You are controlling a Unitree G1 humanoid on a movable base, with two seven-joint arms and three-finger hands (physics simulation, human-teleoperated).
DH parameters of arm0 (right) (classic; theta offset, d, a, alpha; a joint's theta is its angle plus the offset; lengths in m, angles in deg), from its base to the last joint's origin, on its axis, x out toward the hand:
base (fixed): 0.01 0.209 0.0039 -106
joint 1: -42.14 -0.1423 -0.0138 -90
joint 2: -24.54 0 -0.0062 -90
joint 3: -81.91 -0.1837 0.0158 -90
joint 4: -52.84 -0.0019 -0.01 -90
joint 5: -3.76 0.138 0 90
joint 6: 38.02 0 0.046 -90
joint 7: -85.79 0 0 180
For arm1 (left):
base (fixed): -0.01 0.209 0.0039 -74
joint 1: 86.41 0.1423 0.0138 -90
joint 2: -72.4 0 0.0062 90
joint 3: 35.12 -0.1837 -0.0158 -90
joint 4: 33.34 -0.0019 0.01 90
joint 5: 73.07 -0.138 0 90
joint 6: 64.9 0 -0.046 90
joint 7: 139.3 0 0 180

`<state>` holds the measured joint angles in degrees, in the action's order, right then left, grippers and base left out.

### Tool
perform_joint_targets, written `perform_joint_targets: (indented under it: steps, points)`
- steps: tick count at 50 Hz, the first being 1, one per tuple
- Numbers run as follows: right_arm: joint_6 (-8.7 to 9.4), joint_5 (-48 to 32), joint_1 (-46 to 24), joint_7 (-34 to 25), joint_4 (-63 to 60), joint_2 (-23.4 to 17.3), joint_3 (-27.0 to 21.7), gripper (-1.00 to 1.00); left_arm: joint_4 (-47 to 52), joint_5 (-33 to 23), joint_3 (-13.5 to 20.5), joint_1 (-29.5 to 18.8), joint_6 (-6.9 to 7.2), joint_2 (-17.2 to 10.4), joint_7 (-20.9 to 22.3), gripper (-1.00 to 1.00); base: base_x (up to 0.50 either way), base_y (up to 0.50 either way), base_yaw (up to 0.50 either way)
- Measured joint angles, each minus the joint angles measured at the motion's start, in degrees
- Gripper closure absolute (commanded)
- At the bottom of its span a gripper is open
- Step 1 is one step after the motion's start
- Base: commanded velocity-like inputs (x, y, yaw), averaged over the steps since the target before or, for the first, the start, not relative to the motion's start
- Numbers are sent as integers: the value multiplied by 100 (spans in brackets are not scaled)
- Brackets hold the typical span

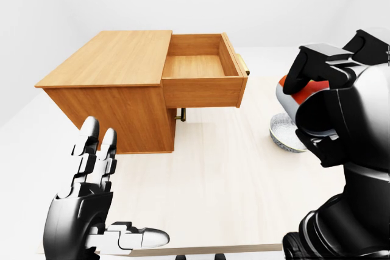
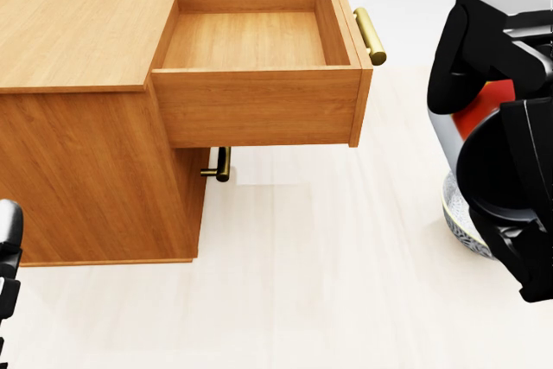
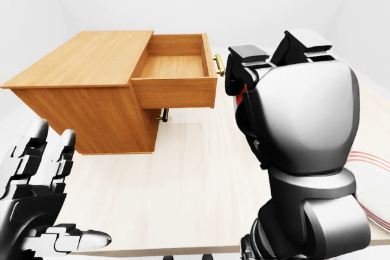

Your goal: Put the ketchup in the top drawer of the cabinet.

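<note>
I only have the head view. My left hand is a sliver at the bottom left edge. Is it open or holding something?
Observer: The left hand is open and empty, fingers spread, low in the left-eye view.
Operator: What is the red thing in my right hand?
Observer: The ketchup; the right hand grips it above the patterned bowl.
Operator: Anything right of the bowl?
Observer: A white plate with red rings, seen in the right-eye view.
</note>
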<state>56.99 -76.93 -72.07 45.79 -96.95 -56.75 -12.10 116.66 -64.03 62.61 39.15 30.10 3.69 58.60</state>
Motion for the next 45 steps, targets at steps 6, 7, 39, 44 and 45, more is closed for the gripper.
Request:
perform_joint_targets:
  steps: [6,7,39,44,45]
  points:
    - [0,-330,-943,0,443,-71,209,100,0,17,17,-12,0,-2,5,-100,0,0,0]
    - [0,-358,-1109,0,553,-100,230,100,0,17,17,-14,0,-1,7,-100,0,0,0]
    - [0,1001,-5651,0,5736,-675,262,100,0,-7,8,-77,0,-22,-26,-100,0,0,0]
    - [0,1782,-6222,0,6913,-705,223,100,0,-5,10,-83,0,-22,-24,-100,0,0,0]
    - [0,1941,-6326,0,7147,-714,218,100,0,-6,8,-83,0,-22,-23,-100,0,0,0]
